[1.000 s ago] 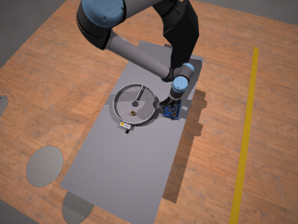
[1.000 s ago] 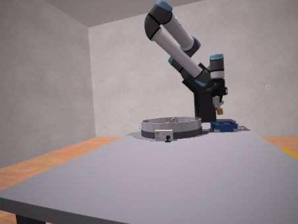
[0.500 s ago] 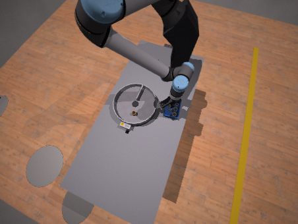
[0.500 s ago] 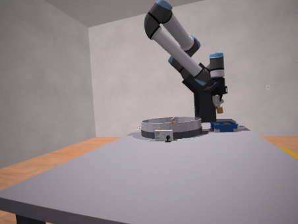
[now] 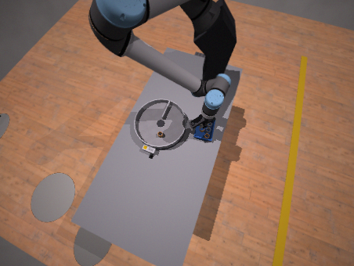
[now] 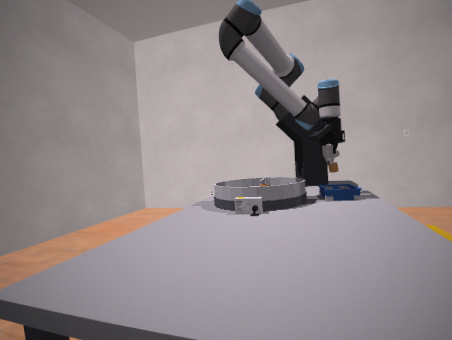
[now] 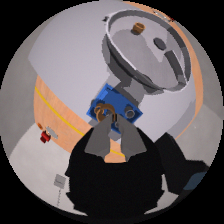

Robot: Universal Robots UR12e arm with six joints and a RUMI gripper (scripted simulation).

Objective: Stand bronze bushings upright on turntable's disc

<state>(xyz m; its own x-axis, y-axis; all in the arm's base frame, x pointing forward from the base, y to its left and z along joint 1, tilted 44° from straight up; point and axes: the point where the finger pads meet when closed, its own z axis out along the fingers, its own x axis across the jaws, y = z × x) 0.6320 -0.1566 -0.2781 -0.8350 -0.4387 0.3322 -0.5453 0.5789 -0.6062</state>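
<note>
The grey table (image 5: pixel 157 184) (image 6: pixel 240 265) (image 7: pixel 65 45) carries the turntable (image 5: pixel 135 133) (image 6: pixel 260 194) (image 7: pixel 111 45). Just beside the turntable lies the blue crate (image 5: pixel 197 138) (image 6: pixel 340 193) (image 7: pixel 108 90); at its rim, on another side, is a small white box (image 5: pixel 149 149) (image 6: pixel 245 205).

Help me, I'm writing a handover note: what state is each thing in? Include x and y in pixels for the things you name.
Gripper (image 5: pixel 200 125) (image 6: pixel 332 159) (image 7: pixel 114 113): shut on a bronze bushing.
Held bushing (image 6: pixel 333 168) (image 7: pixel 114 116): raised above the crate, tilted.
Crate (image 5: pixel 204 139) (image 6: pixel 340 195) (image 7: pixel 107 89): open-topped, bushings inside.
Other bronze bushing (image 5: pixel 160 132) (image 7: pixel 138 28): on the disc (image 5: pixel 146 124) (image 7: pixel 142 50).
Hub (image 5: pixel 160 123) (image 7: pixel 160 44): nothing on it.
</note>
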